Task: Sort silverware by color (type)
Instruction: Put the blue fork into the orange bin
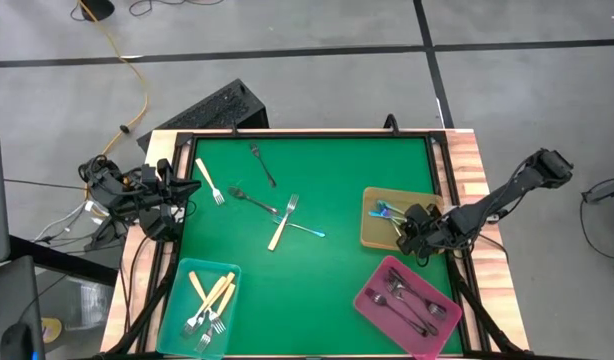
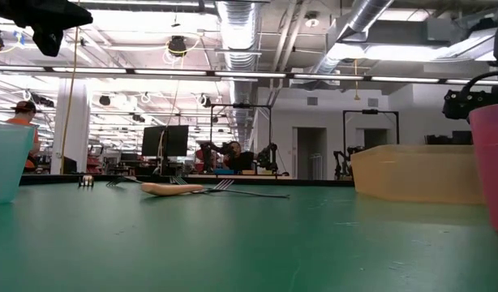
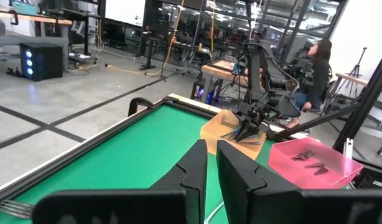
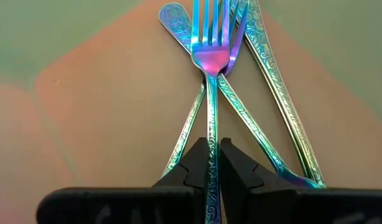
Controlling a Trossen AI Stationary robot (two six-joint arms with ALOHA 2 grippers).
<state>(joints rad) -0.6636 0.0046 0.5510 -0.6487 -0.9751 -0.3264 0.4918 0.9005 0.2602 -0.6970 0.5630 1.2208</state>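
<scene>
High view: my right gripper (image 1: 415, 232) sits over the tan rectangular tray (image 1: 372, 232) near the worktop's right edge, where the iridescent blue-rainbow forks (image 1: 385, 211) are collected. My left gripper (image 1: 177, 200) waits at the left edge. Five forks remain loose on the green worktop (image 1: 327, 185): a cream-handled fork (image 1: 209, 182) toward the left edge, two dark grey metal forks (image 1: 263, 164) nearer the far edge and centre, and a cream-handled fork crossed over a blue one (image 1: 287, 222) at the centre. The teal tray (image 1: 177, 290) at the near-left corner holds cream forks; the pink tray (image 1: 372, 310) at the near-right corner holds dark ones.

Low view: the crossed pair (image 2: 184, 188) lies flat mid-table; the tan tray wall (image 2: 411, 172) stands right.

Left wrist view: my left fingers (image 3: 192, 171) stand nearly together, holding nothing.

Right wrist view: my right fingers (image 4: 197, 163) pinch the handle of one iridescent fork (image 4: 209, 74), its long axis running straight away from the gripper, tines far, above the forks already in the tray.

Judgement: release comes next. For the crossed pair, both arms look about equally distant; the blue fork belongs on my right side.
</scene>
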